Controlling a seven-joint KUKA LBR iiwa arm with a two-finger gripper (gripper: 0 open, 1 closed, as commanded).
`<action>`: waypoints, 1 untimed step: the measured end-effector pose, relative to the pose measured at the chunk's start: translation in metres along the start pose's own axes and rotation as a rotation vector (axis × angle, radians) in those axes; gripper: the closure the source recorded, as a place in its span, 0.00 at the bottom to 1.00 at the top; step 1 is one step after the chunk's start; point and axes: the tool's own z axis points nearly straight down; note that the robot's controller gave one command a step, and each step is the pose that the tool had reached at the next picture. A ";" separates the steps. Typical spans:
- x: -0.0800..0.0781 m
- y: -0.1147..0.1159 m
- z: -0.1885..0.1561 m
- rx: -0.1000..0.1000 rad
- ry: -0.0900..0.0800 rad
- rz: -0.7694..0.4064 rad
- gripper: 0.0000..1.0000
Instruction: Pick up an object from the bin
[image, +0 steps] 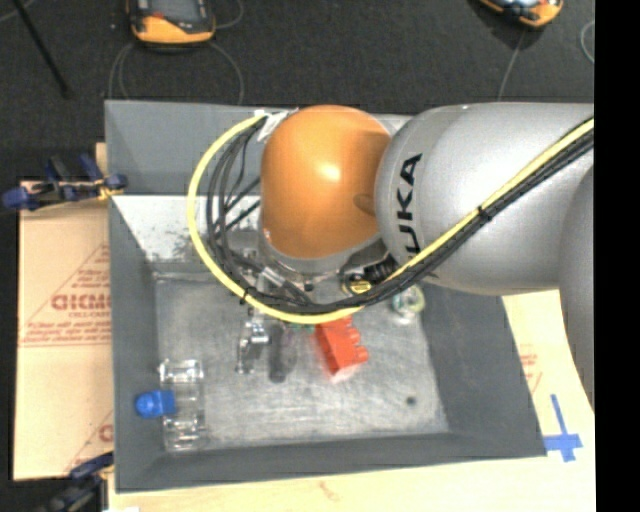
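Currently the gripper (263, 352) stands low over the middle of the bin (135, 330) floor, its jaws narrowly apart and empty. The red block (341, 348) lies just beside it, toward the right wall. Approach step, by appearance; next move calls for shifting over the block, then closing

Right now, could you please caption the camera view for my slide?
End effector over the bin floor beside a red block; clear blue-capped container lower left.
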 end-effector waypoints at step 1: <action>0.027 -0.034 0.132 0.003 0.003 -0.143 0.00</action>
